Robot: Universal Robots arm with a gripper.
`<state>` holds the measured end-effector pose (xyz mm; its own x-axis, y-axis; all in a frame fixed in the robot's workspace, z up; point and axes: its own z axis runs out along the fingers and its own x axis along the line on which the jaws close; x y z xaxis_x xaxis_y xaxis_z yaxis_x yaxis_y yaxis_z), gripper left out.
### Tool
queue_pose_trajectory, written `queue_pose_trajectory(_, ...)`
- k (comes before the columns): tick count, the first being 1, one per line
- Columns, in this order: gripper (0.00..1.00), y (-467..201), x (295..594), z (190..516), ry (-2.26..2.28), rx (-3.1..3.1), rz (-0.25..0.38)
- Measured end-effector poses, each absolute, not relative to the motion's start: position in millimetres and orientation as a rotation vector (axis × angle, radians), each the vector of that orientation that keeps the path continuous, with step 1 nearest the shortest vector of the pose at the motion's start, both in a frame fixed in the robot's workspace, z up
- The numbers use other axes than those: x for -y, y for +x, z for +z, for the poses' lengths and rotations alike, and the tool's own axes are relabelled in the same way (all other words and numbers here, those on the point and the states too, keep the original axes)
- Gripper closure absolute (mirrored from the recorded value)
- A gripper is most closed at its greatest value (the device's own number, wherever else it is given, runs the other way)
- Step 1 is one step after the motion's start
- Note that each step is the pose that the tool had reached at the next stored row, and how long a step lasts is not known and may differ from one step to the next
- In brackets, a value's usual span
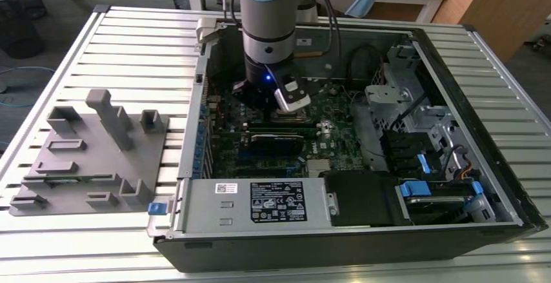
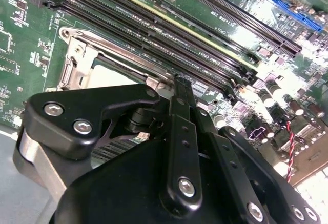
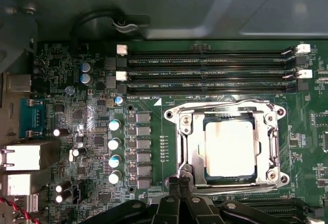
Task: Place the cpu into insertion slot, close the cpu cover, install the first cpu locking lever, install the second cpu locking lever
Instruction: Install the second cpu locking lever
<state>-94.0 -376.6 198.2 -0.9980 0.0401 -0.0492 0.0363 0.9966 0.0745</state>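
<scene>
The cpu [image 3: 229,148] lies flat in the insertion slot [image 3: 172,114] of the green motherboard, its dull silver top showing through the window of the cpu cover [image 3: 190,147]. The cover lies down flat over it. A thin metal lever rod [image 3: 220,103] runs along the socket edge beside the memory slots. My gripper [image 3: 180,182] is shut with nothing held, its tips at the opposite edge of the socket. In the second wrist view the black gripper [image 2: 178,80] meets the cover's [image 2: 77,62] rim beside the pale cpu [image 2: 110,74]. In the exterior view the gripper [image 1: 291,106] reaches down into the open case.
Long black memory slots [image 3: 210,73] run beside the socket, and a row of capacitors [image 3: 115,142] stands on its other side. A white-labelled power supply [image 1: 275,202] fills the case's near side. Drive bays with blue tabs [image 1: 430,189] are at the exterior view's right, a grey fixture [image 1: 86,160] at its left.
</scene>
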Motion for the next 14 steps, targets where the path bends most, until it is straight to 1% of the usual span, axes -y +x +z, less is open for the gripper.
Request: queue_pose_trajectory(14, 0.89, -99.8, 376.6, 194.7, 0.059, -3.088, 0.115)
